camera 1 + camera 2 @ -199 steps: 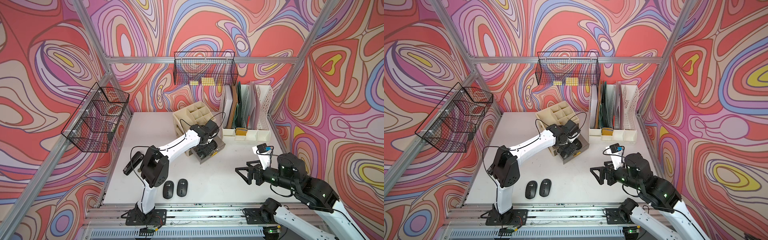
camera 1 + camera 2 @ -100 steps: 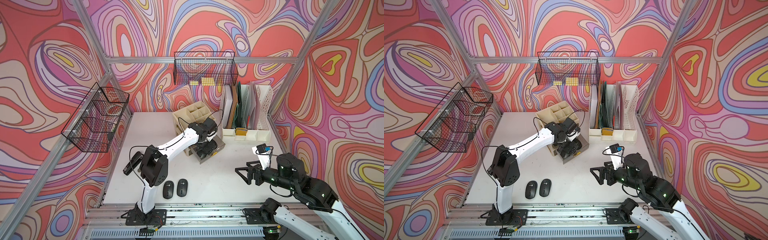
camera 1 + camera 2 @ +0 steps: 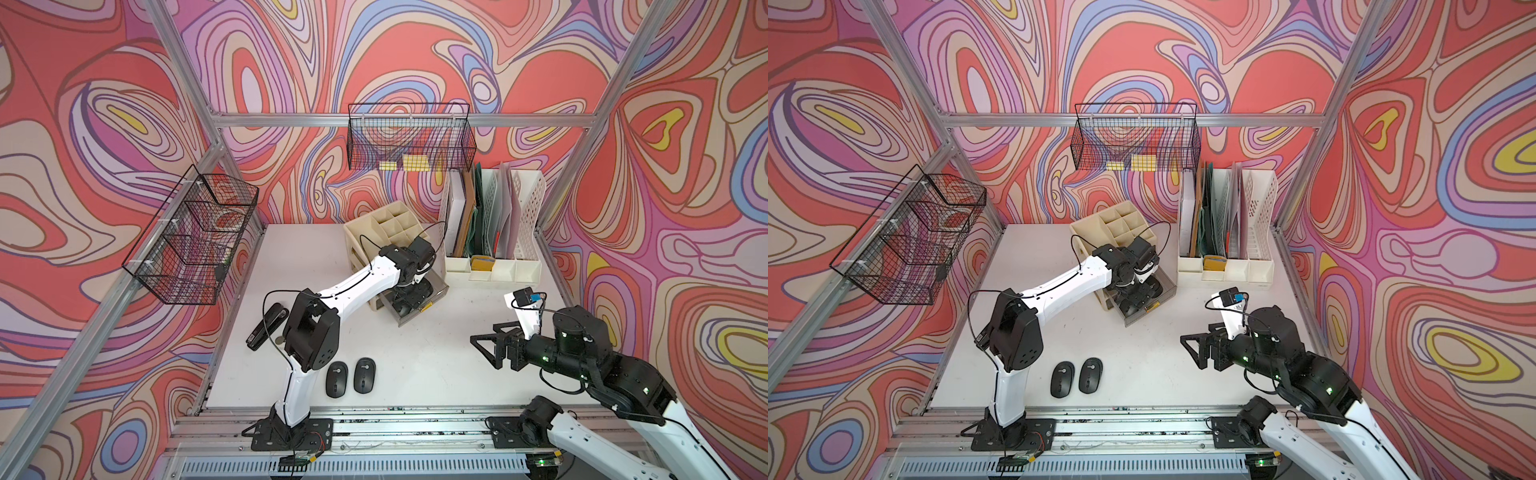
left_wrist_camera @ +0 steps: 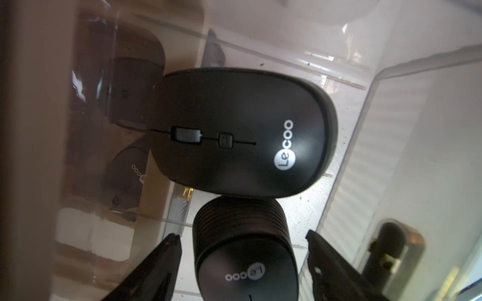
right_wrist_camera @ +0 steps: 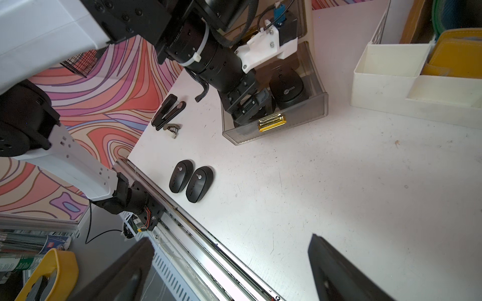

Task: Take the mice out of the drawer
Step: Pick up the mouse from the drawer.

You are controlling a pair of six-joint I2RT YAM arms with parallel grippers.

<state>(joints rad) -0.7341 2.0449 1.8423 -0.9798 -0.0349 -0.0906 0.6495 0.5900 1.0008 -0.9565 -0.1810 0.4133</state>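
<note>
We see the left pincer point(image 4: 242, 234) down inside the pulled-out drawer point(image 5: 305, 114) of the beige organizer point(image 3: 386, 224). Its jaws stand apart on either side of the near mouse point(image 4: 245, 250). A strip of drawer floor shows between each finger and the mouse, so nothing is gripped. Just past it lies the crosswise mouse point(image 4: 242, 130), logo up, its side touching the near mouse's end. Behind the smoky drawer wall we make out dimmer mouse shapes point(image 4: 127, 179); whether these are more mice or reflections we cannot tell. The drawer's gold handle point(image 5: 271, 122) faces the front of the counter point(image 3: 415, 353).

Two mice already lie out on the counter near its front edge, beside the left arm's base. These are the outer mouse point(image 3: 336, 379) and the inner mouse point(image 3: 365, 375), side by side and nearly touching. A black stapler point(image 3: 266, 326) lies by the counter's left edge, beside the left arm's elbow.

The right pincer point(image 3: 484, 351) hovers above bare counter on the right side, well apart from the drawer. Its jaws are wide and empty, pointing toward the middle.
</note>
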